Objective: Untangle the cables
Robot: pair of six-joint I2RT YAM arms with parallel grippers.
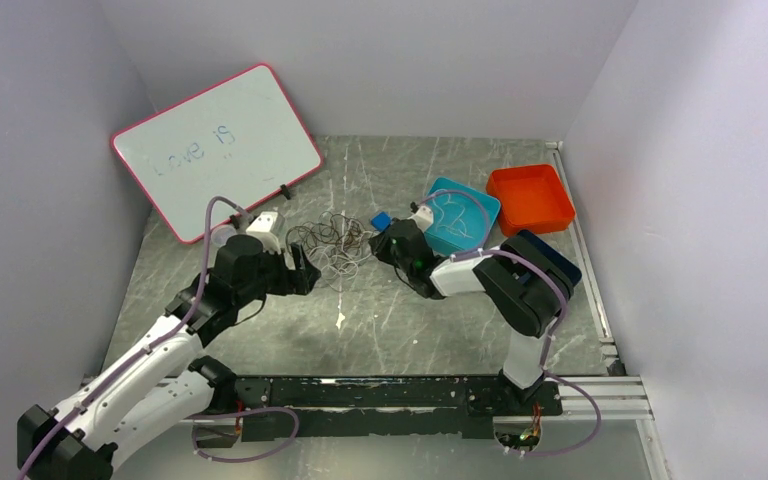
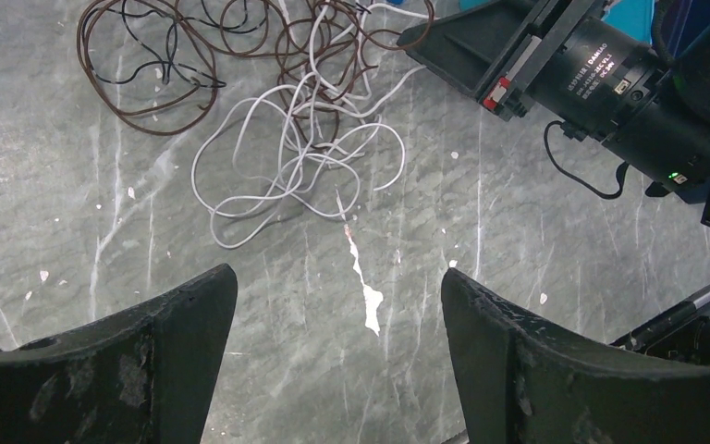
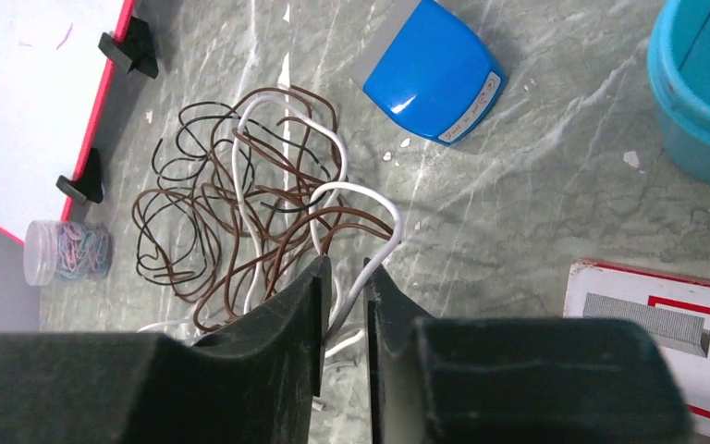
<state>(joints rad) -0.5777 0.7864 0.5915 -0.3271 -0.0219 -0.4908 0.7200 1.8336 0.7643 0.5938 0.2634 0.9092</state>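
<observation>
Surface [image 1: 400, 330]: grey, marbled, flecked with white.
Left pincer [image 2: 337, 305]: fingers [image 2: 148, 361] wide apart and holding nothing. It hangs over bare surface on the near side of the tangle, apart from it.
Right pincer [image 3: 344, 305]: drawn narrow, with a white strand pinched in the slit between its fingers. It sits at the tangle's right edge.
Staple box [image 3: 656, 324]: white with a red edge, flat on the surface to the right of the right pincer.
Cables [image 1: 335, 243]: one loose tangle mid-surface, between the two pincers. The white loops spread toward the near side and the brown and black loops lie farther back and to the left. The colours cross each other in the middle.
Clip jar [image 3: 60, 252]: clear, full of coloured paper clips, to the left of the tangle by the whiteboard's foot.
Blue case [image 3: 430, 69]: small and rounded, beyond the tangle on its right, not touching it.
Teal bin [image 1: 465, 232]: right of the blue case.
Orange bin [image 1: 530, 198]: just beyond the teal bin, toward the right wall.
Whiteboard [image 1: 215, 150]: pink-framed and tilted at the far left, with faint writing "Love is".
</observation>
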